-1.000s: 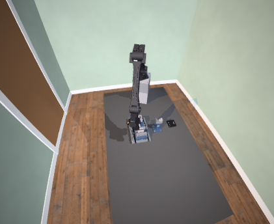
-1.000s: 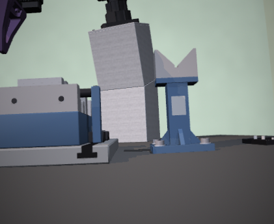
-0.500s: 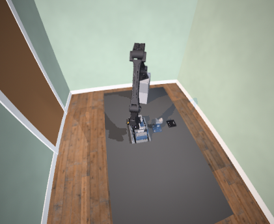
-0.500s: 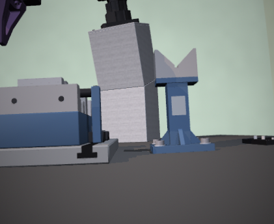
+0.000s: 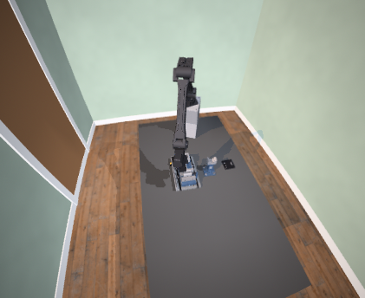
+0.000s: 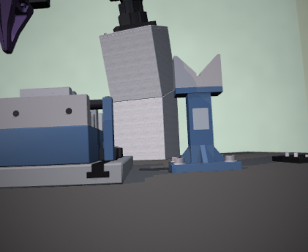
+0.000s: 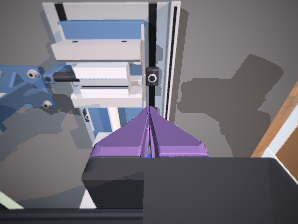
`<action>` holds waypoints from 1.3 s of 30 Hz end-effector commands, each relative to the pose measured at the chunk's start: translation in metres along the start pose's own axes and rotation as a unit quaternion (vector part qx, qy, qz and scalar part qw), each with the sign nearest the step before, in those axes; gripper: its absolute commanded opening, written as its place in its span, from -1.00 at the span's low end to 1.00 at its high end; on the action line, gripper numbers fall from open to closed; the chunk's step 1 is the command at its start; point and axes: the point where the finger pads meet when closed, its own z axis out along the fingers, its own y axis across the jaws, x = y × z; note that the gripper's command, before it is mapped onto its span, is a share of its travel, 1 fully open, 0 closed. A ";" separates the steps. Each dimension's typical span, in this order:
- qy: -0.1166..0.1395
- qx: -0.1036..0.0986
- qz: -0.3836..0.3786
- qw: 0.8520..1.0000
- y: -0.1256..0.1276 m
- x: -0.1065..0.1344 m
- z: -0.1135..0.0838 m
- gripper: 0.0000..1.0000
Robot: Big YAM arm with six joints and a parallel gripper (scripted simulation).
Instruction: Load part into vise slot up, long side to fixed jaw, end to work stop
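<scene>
Pincer of mine, closed on nothing, hangs above the vise; the block lies between its jaws.

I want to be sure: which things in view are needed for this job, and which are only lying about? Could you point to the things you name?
For the job:
- slotted part (image 6: pixel 44 91) (image 7: pixel 102 71)
- vise (image 5: pixel 189 184) (image 6: pixel 37 146) (image 7: pixel 100 30)
- work stop (image 6: pixel 96 104) (image 7: pixel 65 76)
- V-block stand (image 5: pixel 209 169) (image 6: pixel 199 139) (image 7: pixel 20 75), for regripping
- infeed plate (image 5: pixel 228 164) (image 6: pixel 295 159)
- purple pincer (image 6: pixel 9 52) (image 7: pixel 149 112)

Just lying about:
- nothing loose that I see; the grey pedestal (image 5: pixel 192 123) (image 6: pixel 137 128) only carries the arm
</scene>
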 end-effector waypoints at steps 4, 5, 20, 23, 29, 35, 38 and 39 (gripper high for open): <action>-0.028 0.007 0.000 1.000 0.014 -0.021 -0.017 -1.00; -0.032 0.008 0.001 0.999 0.012 -0.027 -0.019 -1.00; -0.027 0.009 0.006 1.000 0.005 -0.023 -0.015 -1.00; -0.027 0.009 0.006 1.000 0.005 -0.023 -0.015 -1.00; -0.027 0.009 0.006 1.000 0.005 -0.023 -0.015 -1.00; -0.027 0.009 0.006 1.000 0.005 -0.023 -0.015 -1.00; -0.027 0.009 0.006 1.000 0.005 -0.023 -0.015 -1.00; -0.027 0.009 0.006 1.000 0.005 -0.023 -0.015 -1.00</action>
